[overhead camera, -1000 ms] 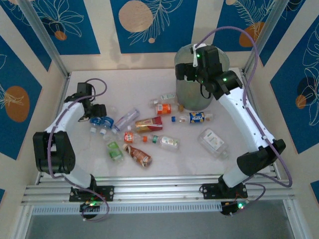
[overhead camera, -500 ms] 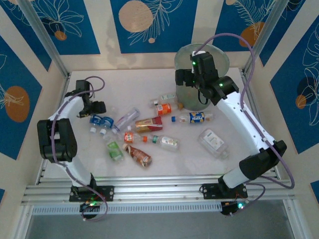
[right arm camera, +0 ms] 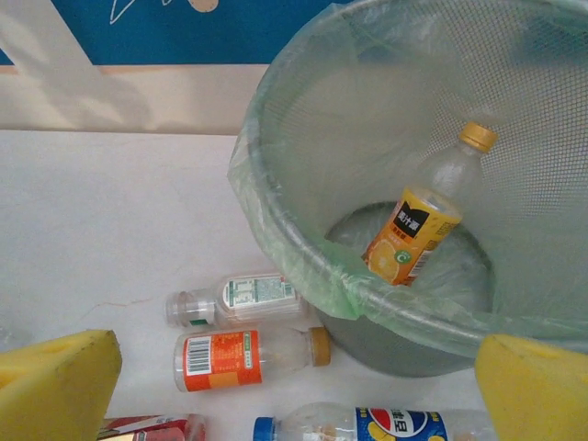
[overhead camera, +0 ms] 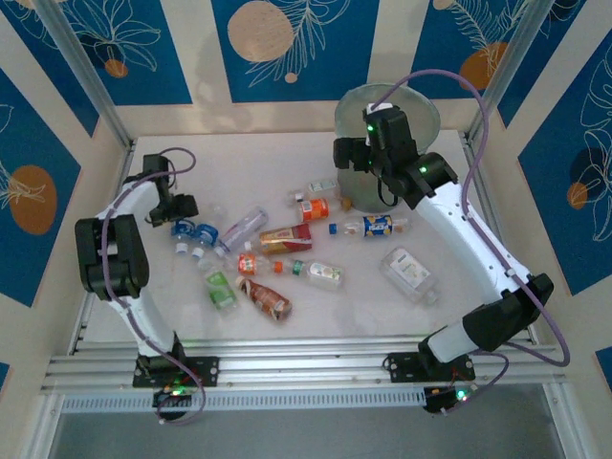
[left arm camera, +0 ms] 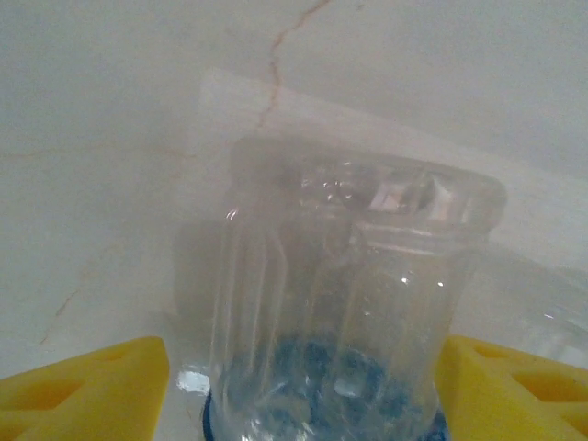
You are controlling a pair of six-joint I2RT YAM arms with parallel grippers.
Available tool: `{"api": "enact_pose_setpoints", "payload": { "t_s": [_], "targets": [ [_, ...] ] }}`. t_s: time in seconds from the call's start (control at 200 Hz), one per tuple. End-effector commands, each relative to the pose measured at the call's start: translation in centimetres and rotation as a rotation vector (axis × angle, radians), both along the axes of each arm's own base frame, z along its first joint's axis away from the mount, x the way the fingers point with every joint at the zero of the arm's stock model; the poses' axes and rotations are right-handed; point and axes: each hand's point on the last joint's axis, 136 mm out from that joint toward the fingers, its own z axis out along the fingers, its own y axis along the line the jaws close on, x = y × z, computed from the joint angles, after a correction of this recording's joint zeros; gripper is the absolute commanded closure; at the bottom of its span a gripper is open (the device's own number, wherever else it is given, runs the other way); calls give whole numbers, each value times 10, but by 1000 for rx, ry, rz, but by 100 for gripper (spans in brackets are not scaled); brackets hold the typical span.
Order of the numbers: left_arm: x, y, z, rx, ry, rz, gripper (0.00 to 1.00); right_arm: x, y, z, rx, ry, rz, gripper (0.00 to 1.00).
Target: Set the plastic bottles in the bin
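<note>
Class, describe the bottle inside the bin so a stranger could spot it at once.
Find the tall round grey-green bin at the far right. Inside leans a clear plastic bottle with orange label and yellow cap; the other bottles lie outside.

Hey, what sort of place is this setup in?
Probably a robot test cell rather than a home: two arms bolted to an aluminium rail, printed blue wall panels boxing in a white table, and plastic bottles strewn beside a bin.
</note>
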Motion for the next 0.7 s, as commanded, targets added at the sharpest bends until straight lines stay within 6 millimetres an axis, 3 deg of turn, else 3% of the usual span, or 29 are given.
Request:
{"api": "enact_pose_setpoints", "payload": {
  "t_s": [0.0, 0.185, 0.345, 0.535, 0.695],
  "targets": [
    [7, 9, -7, -41, -4, 46, 26, -3, 1, 13, 42, -48, -14, 1],
    [15, 13, -8, -49, -15, 56, 38, -2, 3, 9, 45, -44, -15, 1],
    [26, 18, 14, -36, -66, 59, 52, -3, 7, 4, 55, -31, -6, 1],
    [38, 7, 65, -96, -199, 49, 57, -10, 19, 0, 106, -14, 50, 1],
    [45, -37, 125, -235, -359, -6, 58, -24, 44, -5, 233, 6, 163, 1]
  ]
}}
